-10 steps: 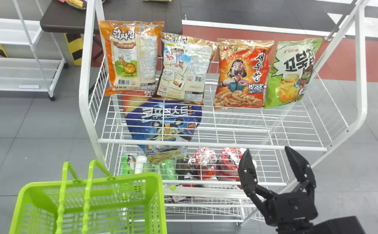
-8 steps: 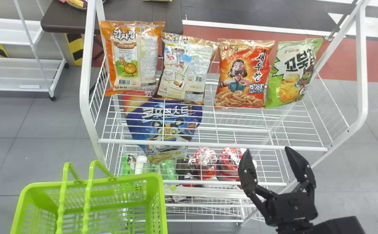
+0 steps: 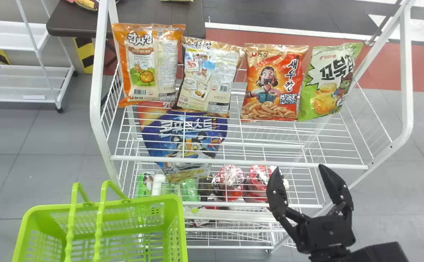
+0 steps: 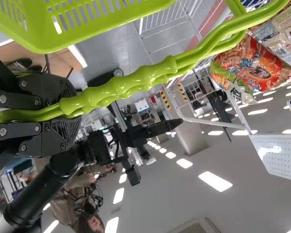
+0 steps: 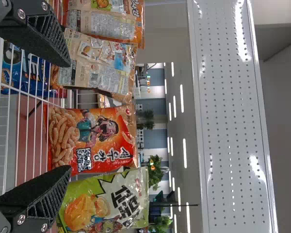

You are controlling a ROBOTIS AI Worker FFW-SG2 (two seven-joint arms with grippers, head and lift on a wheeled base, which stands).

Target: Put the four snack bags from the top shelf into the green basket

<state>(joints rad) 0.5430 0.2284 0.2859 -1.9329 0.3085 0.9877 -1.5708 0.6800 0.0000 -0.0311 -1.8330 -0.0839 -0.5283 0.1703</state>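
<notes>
Top shelf (image 3: 234,162): your four snack bags stand in a row along its back edge.
Orange bag (image 3: 144,65): nearest the back left corner, its side touching the next one.
Cream bag (image 3: 210,76): second from the left, tilted slightly, with its printed panels facing you.
Red bag (image 3: 272,83): third in the row, upright.
Green bag (image 3: 326,83): at the right end, towards the back right corner, tilted.
Right gripper (image 3: 299,167): you have it just before the shelf's front edge, near the right corner, fingers spread apart.
Green basket (image 3: 153,199): before the shelf's front left corner, both handles (image 3: 99,218) raised.
Left gripper (image 4: 76,108): your fingers are clamped on the basket's handles.
Lower shelf (image 3: 263,205): it holds red packs (image 3: 232,182) under the upper one.
Blue bag (image 3: 193,134): below the top shelf's left half, seen through its wires.
</notes>
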